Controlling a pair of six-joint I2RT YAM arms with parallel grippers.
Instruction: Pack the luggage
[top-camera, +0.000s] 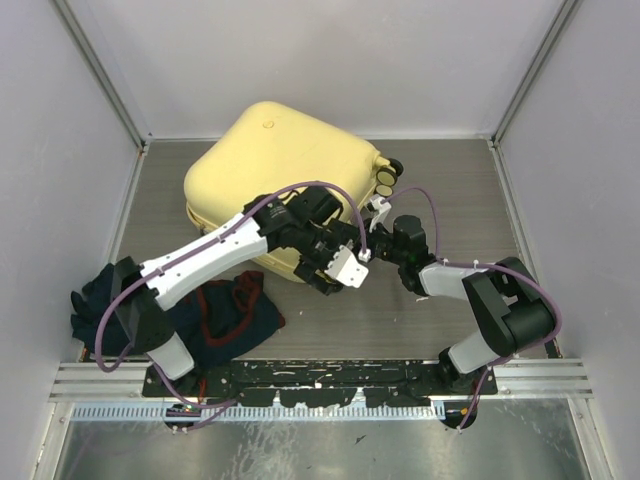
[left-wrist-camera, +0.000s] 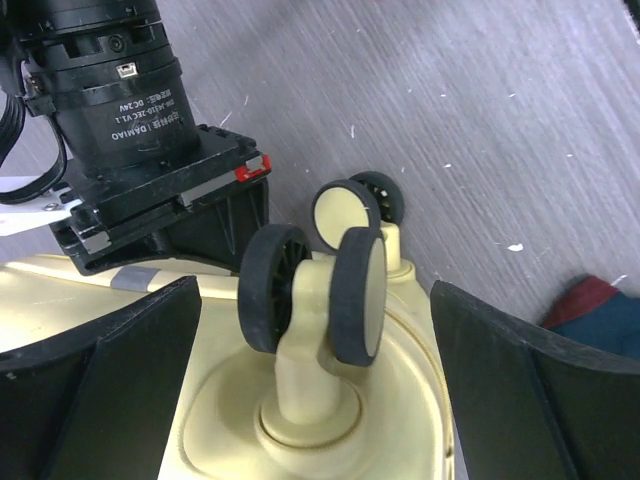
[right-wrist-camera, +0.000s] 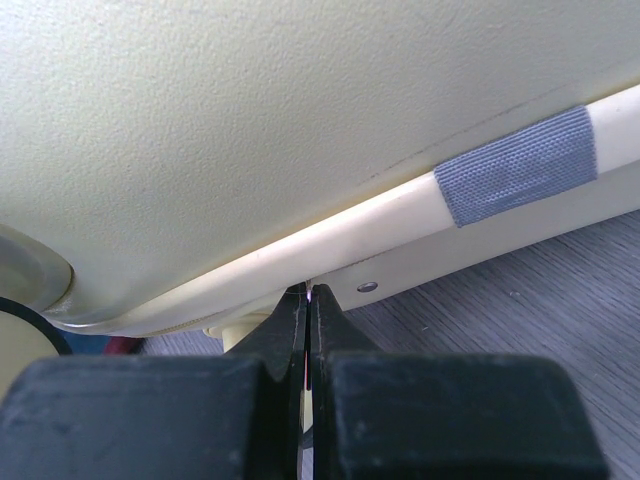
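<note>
Luggage: the pale yellow hard-shell suitcase (top-camera: 270, 160) lay shut and flat on the table (top-camera: 455, 200), towards the back and a little left of the middle, with its rounded corners in view.
Luggage wheels: one pair of small black wheels (top-camera: 387, 175) stuck out at the case's right rear corner. The left wrist view showed a twin caster (left-wrist-camera: 360, 295) on a yellow stalk rising from the shell, with a second caster (left-wrist-camera: 350, 210) beyond it.
Luggage rim: in the right wrist view a pale rim ran along under the shell, and a patch of grey tape (right-wrist-camera: 515, 165) was wrapped across it.
Left gripper: the left gripper (left-wrist-camera: 312, 290) was released, its black fingers (left-wrist-camera: 110, 380) spread wide on either side of the twin caster and touching neither wheel.
Right gripper: the right gripper (right-wrist-camera: 310, 295) was clenched, its fingers pressed together with the tips right at the rim's lower edge. Whether something thin was caught between them could not be told.
Arms: from above, both arms reached in to the case's near right corner, the left arm crossing over from the left.
Right wrist housing: a black cylindrical housing (left-wrist-camera: 120, 100) on the right arm sat just beside the caster.
Clothes: a dark navy and red heap (top-camera: 235, 310) lay on the table near the left arm's base, in front of the case.
</note>
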